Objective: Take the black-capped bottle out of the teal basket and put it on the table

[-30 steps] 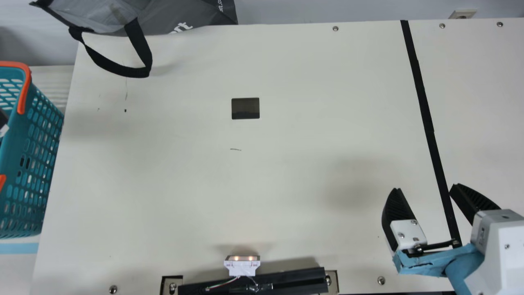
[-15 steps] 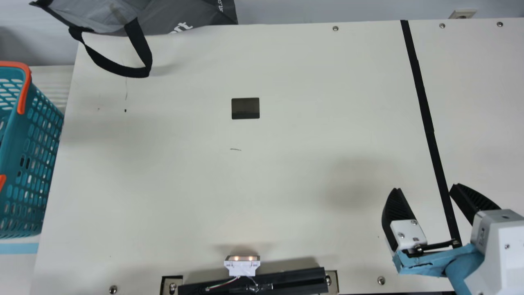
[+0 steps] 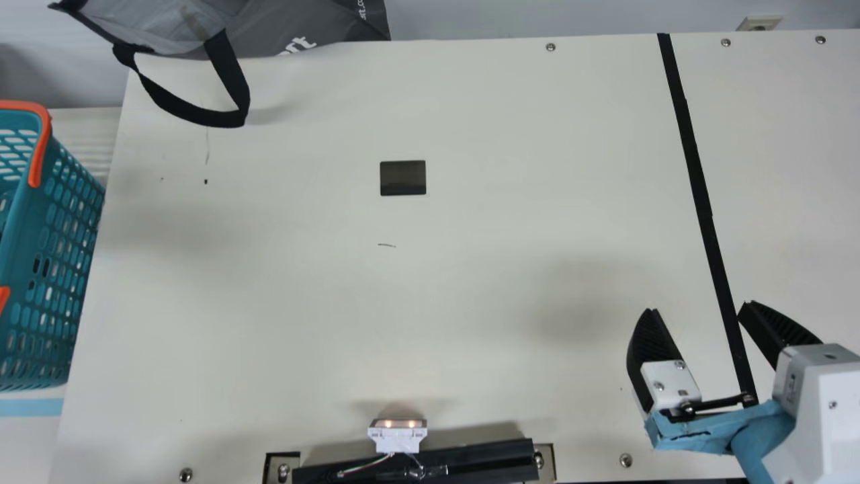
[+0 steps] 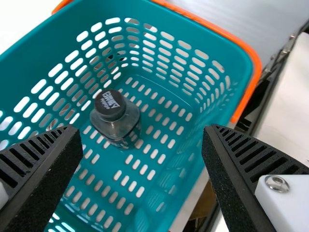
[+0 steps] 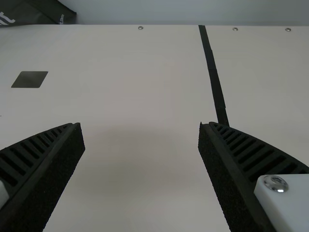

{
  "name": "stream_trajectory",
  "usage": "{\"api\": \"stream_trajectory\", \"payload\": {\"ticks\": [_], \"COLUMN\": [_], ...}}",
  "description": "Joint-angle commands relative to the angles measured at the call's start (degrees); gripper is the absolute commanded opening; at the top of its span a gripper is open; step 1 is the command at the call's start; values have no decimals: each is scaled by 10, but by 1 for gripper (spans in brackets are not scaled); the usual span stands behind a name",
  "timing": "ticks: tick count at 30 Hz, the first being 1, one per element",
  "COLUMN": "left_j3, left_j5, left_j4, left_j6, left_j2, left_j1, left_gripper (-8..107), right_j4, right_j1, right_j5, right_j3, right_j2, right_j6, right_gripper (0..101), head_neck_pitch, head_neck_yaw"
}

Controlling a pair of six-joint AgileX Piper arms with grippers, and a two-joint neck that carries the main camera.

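- The left pincer [image 4: 141, 127], in its own wrist view, is spread wide over the teal basket [image 4: 34, 46], with nothing between its fingers.
- The black-capped bottle [image 4: 116, 127] stands cap up on the slotted floor of the basket, near one side wall and apart from both fingers.
- In the main view, the basket sits just beyond the left edge of the cream table [image 3: 403, 302], its orange handle [image 3: 41, 134] lying along the rim.
- The right pincer [image 3: 700, 307] is wide and empty above the table's near right part, by a black strip [image 3: 702, 202].
- At the far left, a grey bag [image 3: 295, 23] trails its black strap [image 3: 232, 81] onto the table.
- A dark rectangle [image 3: 403, 178] lies beyond the table's middle.
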State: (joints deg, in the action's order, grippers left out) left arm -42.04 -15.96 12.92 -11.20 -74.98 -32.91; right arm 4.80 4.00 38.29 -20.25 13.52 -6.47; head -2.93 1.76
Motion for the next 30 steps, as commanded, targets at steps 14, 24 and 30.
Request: {"api": "stream_trajectory", "payload": {"ticks": [14, 24, 30], "left_j3": [-28, -44, -57], "left_j5": [-6, 0, 7], "left_j4": [83, 143, 170], "left_j6": [-90, -160, -191], "left_j2": [-63, -107, -131], "left_j1": [-26, -45, -46], "left_gripper": [107, 107, 107], "right_j4": [0, 0, 0], "right_j1": [0, 0, 0], "right_j5": [0, 0, 0], "right_j3": [0, 0, 0], "right_j2": [0, 0, 0], "right_j6": [0, 0, 0], "right_gripper": [91, 91, 91], "head_neck_pitch": [2, 2, 2], "head_neck_yaw": [-2, -2, -2]}}
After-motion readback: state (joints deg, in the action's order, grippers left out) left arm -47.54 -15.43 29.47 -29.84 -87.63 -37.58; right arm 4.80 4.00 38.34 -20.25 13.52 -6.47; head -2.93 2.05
